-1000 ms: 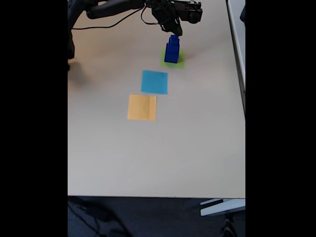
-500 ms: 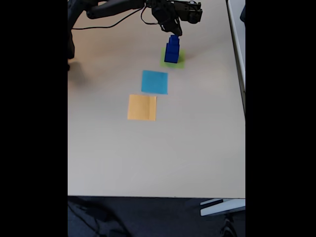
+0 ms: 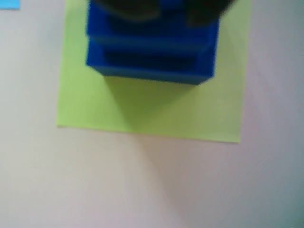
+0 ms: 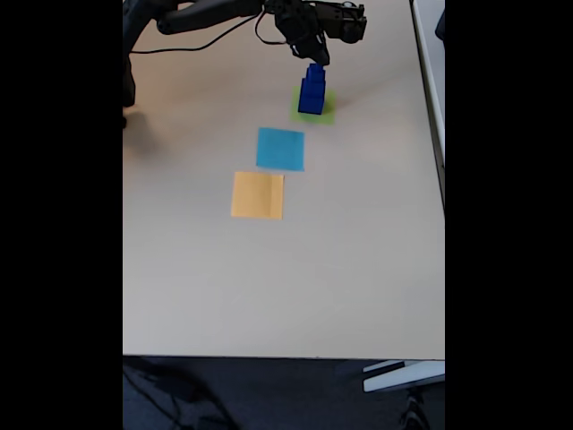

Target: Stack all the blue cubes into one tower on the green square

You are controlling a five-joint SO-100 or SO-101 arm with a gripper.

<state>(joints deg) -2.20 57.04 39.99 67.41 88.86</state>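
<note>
1. Gripper (image 4: pixel 315 55) hangs at the top of the tower (image 4: pixel 312 90) in the fixed view, its dark fingers right at the smallest cube; whether the fingers are spread or pressed together cannot be told — they are too small and dark there, and in the wrist view they are just blurred black shapes at the upper edge.
2. No writing, brand or label can be read on anything in either view.
3. No containers are on the table (image 4: pixel 269 287); the only things that bear others are the flat paper patches.
4. The blue cubes (image 3: pixel 151 52) stand stacked as a stepped column on the green square (image 3: pixel 156 111), with green paper showing on all visible sides of the bottom block.
5. In the fixed view a light-blue square (image 4: pixel 280 149) lies just below the green one, and an orange square (image 4: pixel 258 195) lies just below that — both bare, neither touching the tower.
6. The arm (image 4: pixel 206 13) reaches in along the table's far edge, a black cable trailing beneath it.
</note>
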